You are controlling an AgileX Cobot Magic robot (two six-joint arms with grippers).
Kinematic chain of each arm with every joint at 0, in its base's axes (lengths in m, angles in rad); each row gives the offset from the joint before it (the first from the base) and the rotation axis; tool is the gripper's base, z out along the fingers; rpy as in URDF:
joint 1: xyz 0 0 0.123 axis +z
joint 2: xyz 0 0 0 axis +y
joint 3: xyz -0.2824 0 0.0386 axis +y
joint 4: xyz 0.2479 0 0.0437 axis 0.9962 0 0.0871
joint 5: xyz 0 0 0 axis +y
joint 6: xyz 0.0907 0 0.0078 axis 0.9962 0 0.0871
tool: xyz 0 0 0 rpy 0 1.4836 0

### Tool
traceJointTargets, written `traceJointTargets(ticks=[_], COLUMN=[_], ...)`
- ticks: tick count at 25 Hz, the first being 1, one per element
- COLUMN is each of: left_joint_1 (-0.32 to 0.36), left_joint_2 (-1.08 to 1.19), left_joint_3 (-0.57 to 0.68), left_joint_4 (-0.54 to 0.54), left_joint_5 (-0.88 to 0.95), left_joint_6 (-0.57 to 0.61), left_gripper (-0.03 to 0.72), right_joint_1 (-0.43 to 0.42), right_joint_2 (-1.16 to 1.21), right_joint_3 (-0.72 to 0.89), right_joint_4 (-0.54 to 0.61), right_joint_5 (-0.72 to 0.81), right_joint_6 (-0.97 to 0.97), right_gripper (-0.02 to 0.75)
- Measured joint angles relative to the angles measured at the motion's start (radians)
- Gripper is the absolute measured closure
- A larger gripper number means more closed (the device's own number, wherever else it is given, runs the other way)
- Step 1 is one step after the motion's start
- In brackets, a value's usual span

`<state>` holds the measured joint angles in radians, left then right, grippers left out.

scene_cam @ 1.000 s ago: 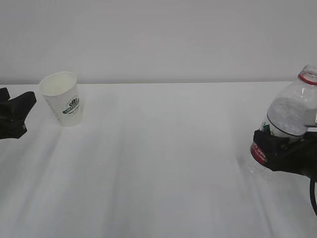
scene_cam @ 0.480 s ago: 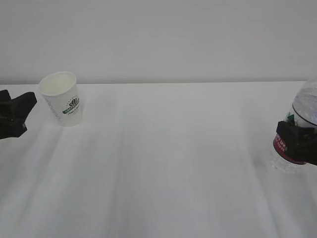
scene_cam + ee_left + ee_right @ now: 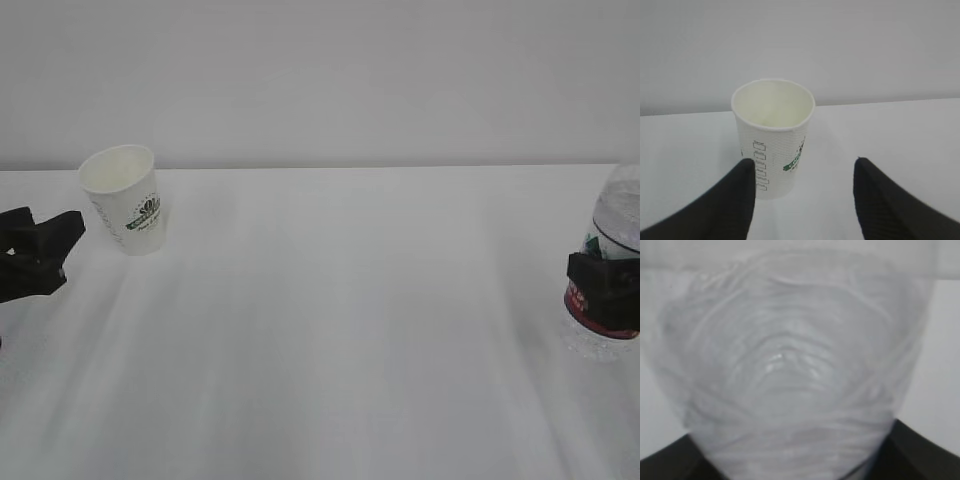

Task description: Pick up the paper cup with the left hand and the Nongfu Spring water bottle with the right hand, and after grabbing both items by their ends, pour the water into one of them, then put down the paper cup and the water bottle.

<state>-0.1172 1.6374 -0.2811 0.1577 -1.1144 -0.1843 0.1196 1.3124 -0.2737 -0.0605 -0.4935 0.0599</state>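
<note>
While the paper cup [image 3: 124,199] stands upright on the white table [image 3: 330,330] at upper left of the frame, our left gripper [image 3: 802,200] waits just short of it, fingers [image 3: 735,200] spread and touching nothing. At the right edge, our right gripper [image 3: 603,293] is clamped around the water bottle [image 3: 608,270] at its red label, bottle upright.
</note>
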Motion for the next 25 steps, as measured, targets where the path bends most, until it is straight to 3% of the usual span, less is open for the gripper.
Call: traceJointTargets(ticks=[7,15,22,25], left_joint_1=[0.000,0.000,0.000,0.000], left_joint_2=[0.012,0.157,0.272,0.326], left_joint_3=[0.000,-0.018,-0.115,-0.160], left_joint_4=[-0.099,-0.117,-0.117,-0.117], left_joint_5=[-0.021,-0.028,-0.028,-0.028], left_joint_6=[-0.001,-0.001,-0.002,-0.002], left_gripper=[0.237,0.228,0.078,0.057], right_joint_1=[0.000,0.000,0.000,0.000], right_joint_2=[-0.008,-0.008,-0.008,-0.008], right_joint_3=[-0.051,-0.054,-0.057,-0.057], right_joint_4=[0.000,-0.002,-0.004,-0.004], right_joint_5=[0.013,0.015,0.017,0.017], right_joint_6=[-0.012,-0.024,-0.077,-0.095], right_gripper=[0.244,0.244,0.244,0.244])
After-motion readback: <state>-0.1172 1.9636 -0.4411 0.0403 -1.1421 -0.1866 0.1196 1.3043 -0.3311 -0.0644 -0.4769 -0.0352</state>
